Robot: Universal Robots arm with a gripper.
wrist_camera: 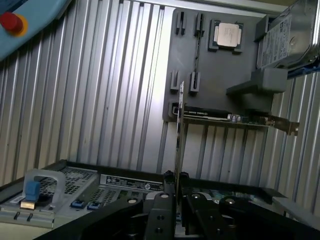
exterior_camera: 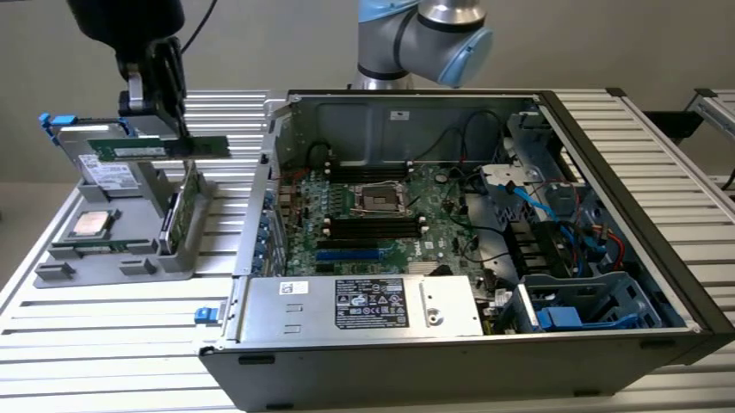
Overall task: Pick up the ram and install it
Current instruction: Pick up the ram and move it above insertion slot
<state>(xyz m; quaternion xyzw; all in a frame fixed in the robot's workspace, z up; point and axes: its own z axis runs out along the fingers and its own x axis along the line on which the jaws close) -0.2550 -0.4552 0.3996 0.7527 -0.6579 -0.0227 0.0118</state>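
The ram point(exterior_camera: 206, 147) is a long green stick, lifted clear above the grey holder tray point(exterior_camera: 103, 258) at the exterior view's left. My gripper point(exterior_camera: 177, 138) is shut on it from above, near its middle. From the wrist view the ram point(wrist_camera: 179, 140) appears edge-on, a thin strip running out from between the black fingertips point(wrist_camera: 168, 181), and my gripper point(wrist_camera: 175, 180) clamps it partway along its length. Below it lies the tray point(wrist_camera: 220, 80). The open computer case point(exterior_camera: 597, 112) stands to the exterior view's right, with the motherboard's dark memory slots point(exterior_camera: 367, 228) facing up.
The tray holds a silver processor chip point(exterior_camera: 89, 224), a grey drive box with blue clips point(exterior_camera: 101, 168) and an upright card point(exterior_camera: 178, 215). The case contains a power supply point(exterior_camera: 367, 305), cables and a blue drive cage point(exterior_camera: 574, 314). A red button point(wrist_camera: 11, 21) sits beyond the ribbed table.
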